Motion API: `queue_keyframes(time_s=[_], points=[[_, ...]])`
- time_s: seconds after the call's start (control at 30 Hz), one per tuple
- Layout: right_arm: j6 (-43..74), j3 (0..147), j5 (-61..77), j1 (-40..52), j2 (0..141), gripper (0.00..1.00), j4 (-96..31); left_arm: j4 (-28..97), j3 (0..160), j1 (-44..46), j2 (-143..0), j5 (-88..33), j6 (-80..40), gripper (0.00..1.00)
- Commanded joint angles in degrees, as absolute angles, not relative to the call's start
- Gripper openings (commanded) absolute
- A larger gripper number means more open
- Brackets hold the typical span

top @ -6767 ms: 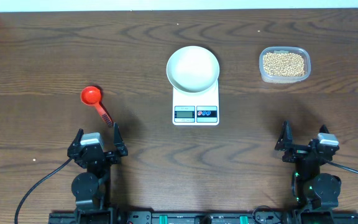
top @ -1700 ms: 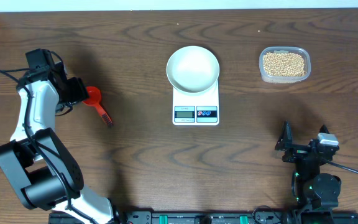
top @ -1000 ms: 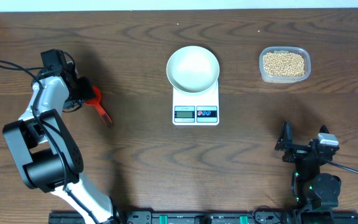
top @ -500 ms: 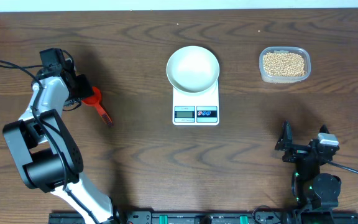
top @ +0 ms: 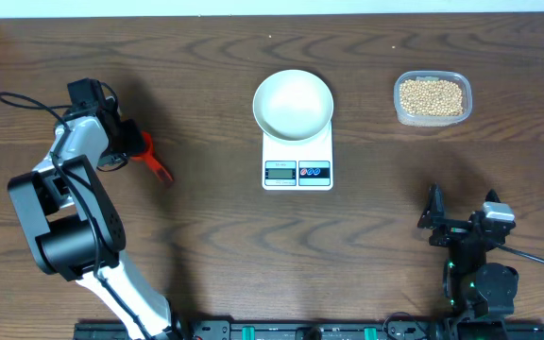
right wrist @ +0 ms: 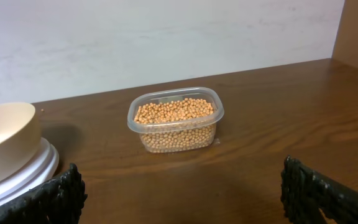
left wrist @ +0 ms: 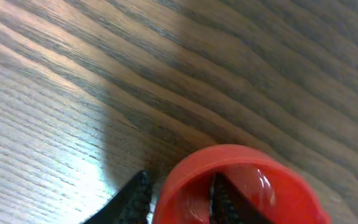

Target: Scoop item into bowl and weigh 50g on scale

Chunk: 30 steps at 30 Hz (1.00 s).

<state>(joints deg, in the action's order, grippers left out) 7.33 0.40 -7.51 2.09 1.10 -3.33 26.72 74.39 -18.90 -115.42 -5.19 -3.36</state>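
Note:
A red scoop [top: 144, 147] lies at the table's left, its handle pointing down-right. My left gripper [top: 127, 144] is on its cup. In the left wrist view the gripper [left wrist: 179, 190] has one finger outside the scoop [left wrist: 263, 180] and one inside, closing on the rim wall. The white bowl [top: 294, 102] sits empty on the scale [top: 297, 171] at centre. The item, tan beans [top: 431, 96], fills a clear tub at the right. My right gripper [top: 461, 210] rests open near the front edge, far from the beans [right wrist: 174, 111], the bowl [right wrist: 2, 134] and the scale [right wrist: 17, 177].
The clear tub [top: 401, 115] stands near the table's back edge, to the right of the scale. A pale wall [right wrist: 166, 37] rises behind the table. A cable [top: 26, 99] trails from the left arm over the wood.
My left gripper has narrowed onto the scoop's cup rim and slid slightly right; the scoop's handle has shifted a little. The right arm has not moved.

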Motion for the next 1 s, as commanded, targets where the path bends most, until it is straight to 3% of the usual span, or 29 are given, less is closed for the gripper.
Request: queue_keyframes(time_s=[0.0,0.1,0.27,0.97], points=[[7.0,0.3,-8.0,1.9,1.1,0.99,-3.5,26.8,74.1,-18.9,-115.6,-4.4,-3.3,0.20],[7.0,0.3,-8.0,1.9,1.1,0.99,-3.5,26.6,74.1,-18.9,-115.6,-4.5,-3.4,0.08],[7.0,0.3,-8.0,1.9,1.1,0.99,-3.5,25.3,74.1,-18.9,-115.3,-4.5,-6.8,0.07],[7.0,0.3,-8.0,1.9,1.1,0.99,-3.5,14.3,75.7,-14.2,-95.8,-16.1,-46.6,0.07]])
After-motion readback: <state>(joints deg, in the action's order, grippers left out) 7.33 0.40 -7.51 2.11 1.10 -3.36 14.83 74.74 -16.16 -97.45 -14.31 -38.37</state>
